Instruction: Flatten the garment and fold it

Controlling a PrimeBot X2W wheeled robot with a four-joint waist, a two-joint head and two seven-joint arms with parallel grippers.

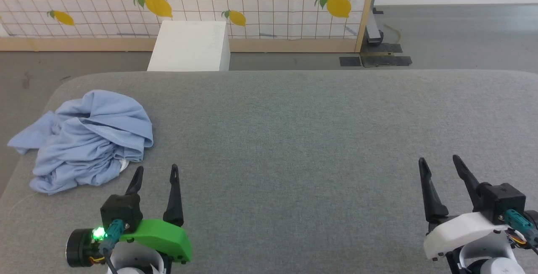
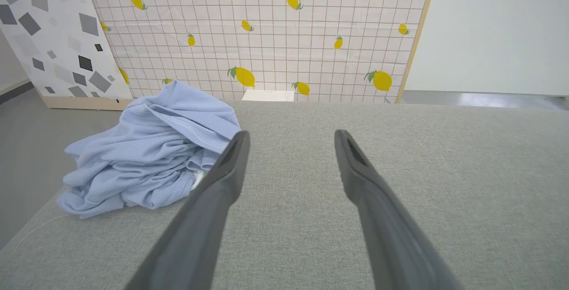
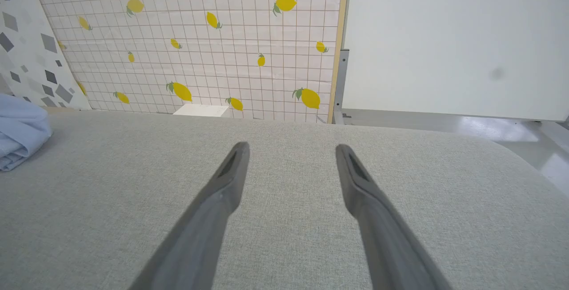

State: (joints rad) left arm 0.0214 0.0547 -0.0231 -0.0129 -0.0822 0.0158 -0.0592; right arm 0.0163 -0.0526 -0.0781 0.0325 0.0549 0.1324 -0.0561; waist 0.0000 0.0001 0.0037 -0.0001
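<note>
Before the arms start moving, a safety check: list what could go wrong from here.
1. The garment is a crumpled heap with one corner past the left edge of the grey surface; a bad tug could slide it off.
2. Its layers are bunched, so the open left hand might pinch several at once.
3. The open right hand sits far from it and may need a long reach.

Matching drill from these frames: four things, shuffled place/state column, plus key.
1. crumpled light blue knit garment
2. left gripper, green housing
3. right gripper, white housing
4. white rectangular box

a. open, nearest the heap
b. on the floor past the far edge
c. bunched at left end of the grey fabric table
d. open, over bare fabric far right

Pairs: 1-c, 2-a, 3-d, 4-b
</note>
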